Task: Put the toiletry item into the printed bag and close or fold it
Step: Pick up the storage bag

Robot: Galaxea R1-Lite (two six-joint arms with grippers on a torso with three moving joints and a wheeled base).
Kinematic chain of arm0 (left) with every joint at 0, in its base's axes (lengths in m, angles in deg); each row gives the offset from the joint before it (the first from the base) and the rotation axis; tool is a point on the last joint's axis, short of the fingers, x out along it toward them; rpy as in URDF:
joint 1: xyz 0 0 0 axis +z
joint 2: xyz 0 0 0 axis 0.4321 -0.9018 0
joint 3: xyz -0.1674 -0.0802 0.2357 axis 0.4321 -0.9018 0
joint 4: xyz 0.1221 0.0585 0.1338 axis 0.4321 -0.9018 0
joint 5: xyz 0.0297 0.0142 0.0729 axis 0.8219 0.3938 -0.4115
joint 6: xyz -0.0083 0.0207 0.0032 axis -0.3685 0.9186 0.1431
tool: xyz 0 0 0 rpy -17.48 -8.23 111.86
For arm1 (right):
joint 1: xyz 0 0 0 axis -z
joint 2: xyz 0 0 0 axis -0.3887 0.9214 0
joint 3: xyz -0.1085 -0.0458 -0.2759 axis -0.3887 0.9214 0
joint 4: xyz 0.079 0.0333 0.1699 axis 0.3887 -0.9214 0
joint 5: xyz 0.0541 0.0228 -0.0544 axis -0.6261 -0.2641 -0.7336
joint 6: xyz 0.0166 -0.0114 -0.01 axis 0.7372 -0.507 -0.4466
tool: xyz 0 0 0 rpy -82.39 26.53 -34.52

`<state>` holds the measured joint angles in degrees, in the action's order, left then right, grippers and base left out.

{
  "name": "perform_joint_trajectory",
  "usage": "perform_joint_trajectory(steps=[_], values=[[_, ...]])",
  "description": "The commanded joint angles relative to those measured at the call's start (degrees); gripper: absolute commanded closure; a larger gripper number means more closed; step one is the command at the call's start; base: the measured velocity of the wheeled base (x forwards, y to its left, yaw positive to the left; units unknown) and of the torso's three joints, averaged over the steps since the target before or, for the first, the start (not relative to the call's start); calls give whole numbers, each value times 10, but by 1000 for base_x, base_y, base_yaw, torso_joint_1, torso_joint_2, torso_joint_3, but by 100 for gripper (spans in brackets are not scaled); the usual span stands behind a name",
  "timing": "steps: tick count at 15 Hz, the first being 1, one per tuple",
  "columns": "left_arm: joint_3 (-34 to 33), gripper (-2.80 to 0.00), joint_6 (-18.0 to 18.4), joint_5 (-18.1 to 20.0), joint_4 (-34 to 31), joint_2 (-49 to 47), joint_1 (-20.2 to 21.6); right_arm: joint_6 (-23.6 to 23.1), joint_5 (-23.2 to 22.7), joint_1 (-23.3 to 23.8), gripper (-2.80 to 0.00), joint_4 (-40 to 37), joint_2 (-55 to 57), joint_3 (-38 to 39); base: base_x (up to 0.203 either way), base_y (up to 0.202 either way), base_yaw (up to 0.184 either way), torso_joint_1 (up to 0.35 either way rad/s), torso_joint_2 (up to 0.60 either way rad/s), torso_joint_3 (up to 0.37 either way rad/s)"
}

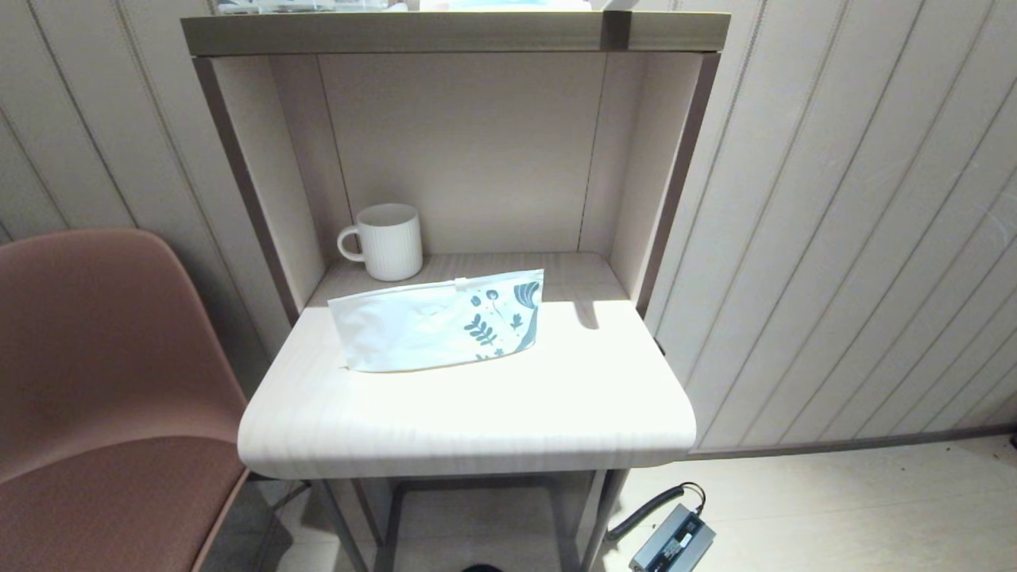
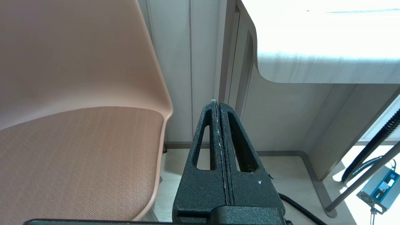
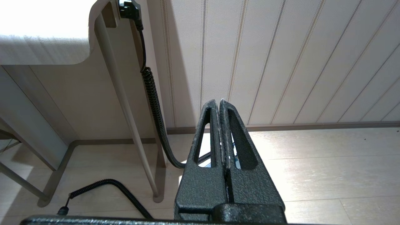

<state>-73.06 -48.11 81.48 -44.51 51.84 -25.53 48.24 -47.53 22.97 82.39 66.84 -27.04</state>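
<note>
Printed bag [image 1: 437,324] lies flat mid-surface [image 1: 477,429], mug [image 1: 387,241] at its 11 o'clock. Left hand [image 2: 218,103] and right hand [image 3: 219,102] pressed closed, empty, low below the surface edge. No toiletry item visible; risk: grabbing the mug instead.

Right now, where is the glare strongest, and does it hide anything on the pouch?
Head view: sunlight washes out the pale wooden tabletop front; the flat white leaf-printed plastic pouch stays readable. Both wrist views: the tabletop edge is blown out.
</note>
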Motion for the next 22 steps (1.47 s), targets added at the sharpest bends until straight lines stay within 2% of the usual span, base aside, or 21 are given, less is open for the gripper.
perform_joint_trajectory(steps=[1, 11, 14, 16, 19, 22], values=[[0, 0, 0, -1, 0, -1, 0, 0, 0, 0, 0, 0, 0, 0, 0, 0, 0, 0, 0, 0], [0, 0, 0, 0, 0, -1, 0, 0, -1, 0, 0, 0, 0, 0, 0, 0, 0, 0, 0, 0], [0, 0, 2, 0, -1, -1, 0, -13, -3, 0, 0, 5, 0, -3, 0, 0, 0, 0, 0, 0], [0, 0, 1, 0, -1, -1, -1, -15, -8, -1, 0, -7, 3, -74, 0, 0, 0, 0, 0, 0], [0, 0, 1, 0, -1, -1, -1, -15, -25, -1, 0, -75, 49, -269, 0, 0, 0, 0, 0, 0], [0, 0, 1, 0, -1, -1, 0, -14, -44, 8, 0, -131, 161, -435, 0, 0, 0, 0, 0, 0]])
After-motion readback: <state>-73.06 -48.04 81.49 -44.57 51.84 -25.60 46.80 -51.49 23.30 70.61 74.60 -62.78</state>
